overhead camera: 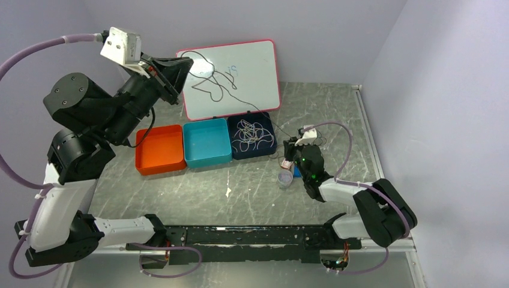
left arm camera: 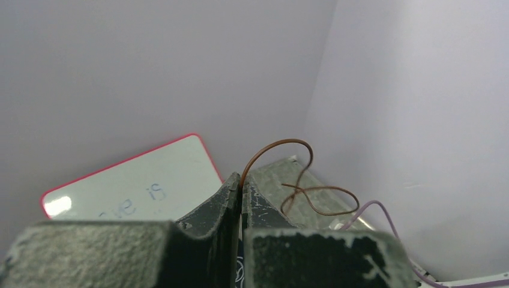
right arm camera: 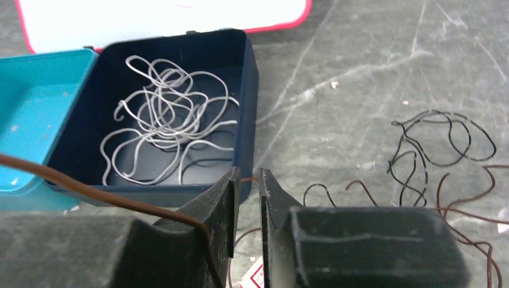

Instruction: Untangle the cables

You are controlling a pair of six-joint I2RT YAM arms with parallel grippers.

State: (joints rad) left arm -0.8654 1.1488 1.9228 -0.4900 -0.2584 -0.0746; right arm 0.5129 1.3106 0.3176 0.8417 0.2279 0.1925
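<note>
Your L gripper (left arm camera: pixel 242 191), raised back-left of the navy bin (right arm camera: pixel 251 90), pinches a brown cable (left arm camera: pixel 279 142): light, limp, springy. R gripper (right arm camera: pixel 249 192), just right of bin, jaws almost together; can't tell if gripping. Grab near crossings.

Grey cables (right arm camera: pixel 165 123) are tangled inside the navy box (right arm camera: pixel 251 90); black cables (right arm camera: pixel 444 141) and a brown cable (right arm camera: pixel 440 192), apparently knotted, are strewn right of it.

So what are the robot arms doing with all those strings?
They are pulling a tangle apart. The left gripper, raised high, is pinching a brown cable that runs down to the right gripper by the dark blue bin. In that bin pale grey cables lie tangled; a black cable lies on the table.
</note>
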